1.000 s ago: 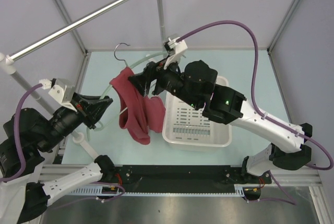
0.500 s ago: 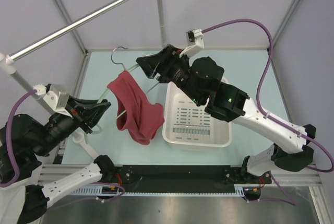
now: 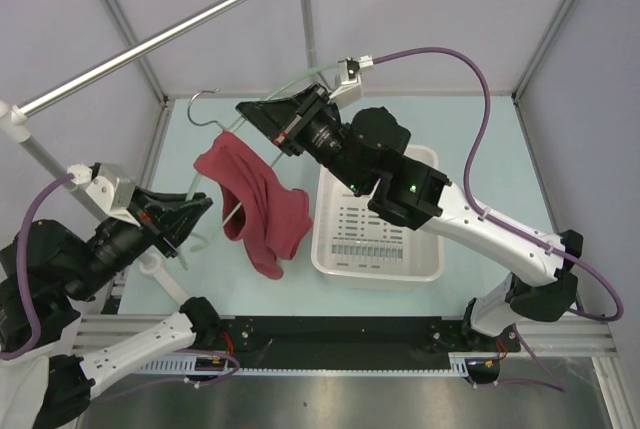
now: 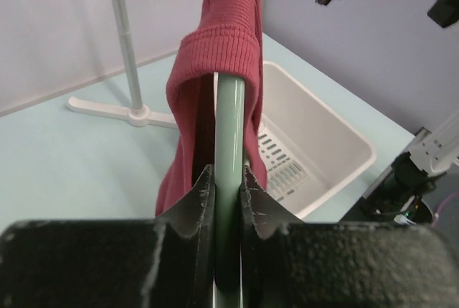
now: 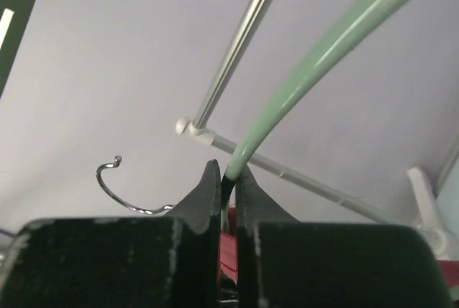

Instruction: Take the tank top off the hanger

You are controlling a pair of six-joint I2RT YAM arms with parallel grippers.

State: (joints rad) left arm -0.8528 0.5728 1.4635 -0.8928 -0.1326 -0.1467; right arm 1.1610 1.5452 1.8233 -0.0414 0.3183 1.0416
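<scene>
Pale blue worktop (image 3: 475,134) is lying under lilac-grey walls, and a silver rail (image 3: 150,44) is running across the upper left of the top view from 8 o'clock toward 1 o'clock. The tank top (image 3: 250,199) is hanging off the hanger (image 3: 300,81) above the worktop. It is draping in dark red folds at 9 o'clock of the white basket (image 3: 377,278), between the two arms. The hanger's metal hook (image 3: 205,99) is sticking out at 11 o'clock of the garment, apart from the rail.

The left arm (image 3: 110,239) is reaching in from 8 o'clock. In the left wrist view its jaws are clamping the hanger's pale green bar (image 4: 229,143), which is running straight toward 12 o'clock between them. A ribbed edge of the tank top (image 4: 215,57) is looping over that bar just beyond the jaws. The basket (image 4: 337,143) is lying at 3 o'clock there, and the rail stand's white foot (image 4: 129,110) at 10 o'clock.

The right arm (image 3: 470,224) is stretching in from 4 o'clock over the basket. Its jaws are clamping the hanger near the hook end, at 12 o'clock of the garment. In the right wrist view the green hanger (image 5: 323,57) is curving away from between the shut jaws toward 1 o'clock, and the hook (image 5: 115,186) is curling at 9 o'clock of them. The rail (image 5: 244,42) is crossing behind.
</scene>
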